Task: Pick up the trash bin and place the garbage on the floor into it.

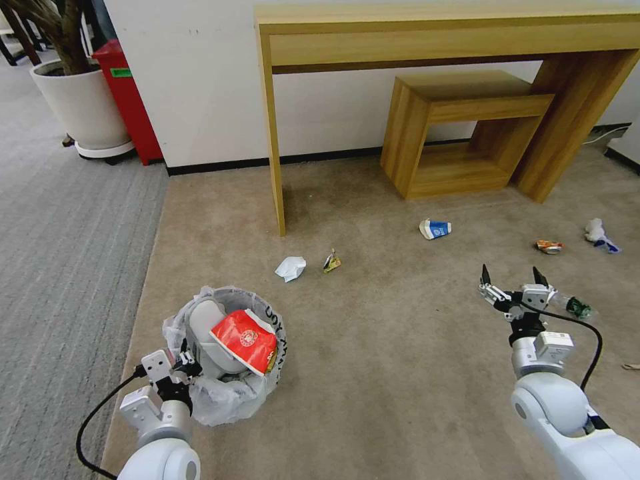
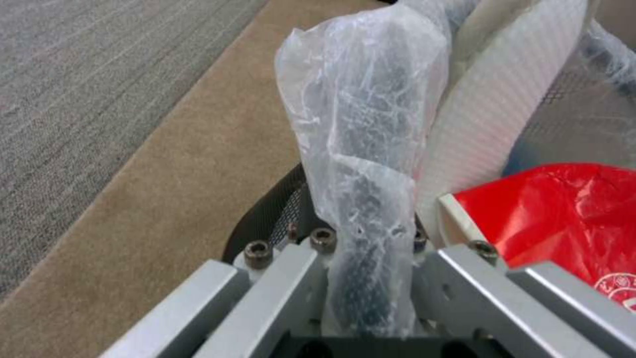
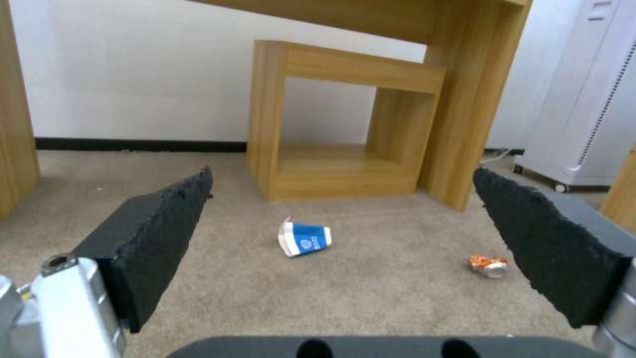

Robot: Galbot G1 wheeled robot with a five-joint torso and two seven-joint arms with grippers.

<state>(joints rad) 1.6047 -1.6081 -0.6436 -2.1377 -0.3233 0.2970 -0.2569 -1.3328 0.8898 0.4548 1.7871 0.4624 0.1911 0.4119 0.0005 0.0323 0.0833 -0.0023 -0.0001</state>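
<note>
The trash bin [image 1: 230, 393], black with a crinkly clear liner, stands on the beige floor [image 1: 387, 360] at my lower left. It holds a white slipper [image 1: 202, 323] and a red snack bag [image 1: 244, 340]. My left gripper [image 1: 181, 365] is shut on its plastic-wrapped rim [image 2: 367, 199]. My right gripper [image 1: 512, 279] hovers open and empty over the carpet. Beyond its fingers [image 3: 152, 238] lie a blue-white paper cup [image 3: 305, 239] [image 1: 435, 229] and a crushed can [image 3: 489, 266] [image 1: 549, 247]. A crumpled tissue [image 1: 291, 268], a small wrapper [image 1: 331, 261] and a small bottle [image 1: 577, 307] also lie about.
A tall wooden table [image 1: 440, 33] and a low wooden stool [image 1: 460, 133] stand against the back wall. More tissue [image 1: 595, 231] and a wooden stick [image 1: 630, 366] lie at the right. Grey striped carpet [image 1: 60, 233], a plant pot [image 1: 80, 100] and a red box [image 1: 130, 100] are on the left.
</note>
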